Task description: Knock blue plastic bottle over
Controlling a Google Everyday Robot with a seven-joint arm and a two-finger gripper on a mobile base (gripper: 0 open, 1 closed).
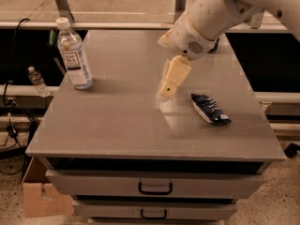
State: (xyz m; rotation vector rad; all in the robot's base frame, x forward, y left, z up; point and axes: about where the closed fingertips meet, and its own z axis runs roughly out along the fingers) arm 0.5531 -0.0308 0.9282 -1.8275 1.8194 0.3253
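Note:
The blue plastic bottle (pixel 73 54) stands upright near the back left of the grey cabinet top (pixel 117 121); it has a white cap and a white label with dark print. My gripper (pixel 169 85) hangs from the white arm over the middle of the top, pointing down, well to the right of the bottle and apart from it. It holds nothing that I can see.
A dark blue snack packet (pixel 210 108) lies on the top just right of the gripper. A much smaller clear bottle (pixel 37 81) stands on a ledge left of the cabinet. Drawers with black handles (pixel 155 188) are below. A cardboard box (pixel 40 196) sits on the floor at lower left.

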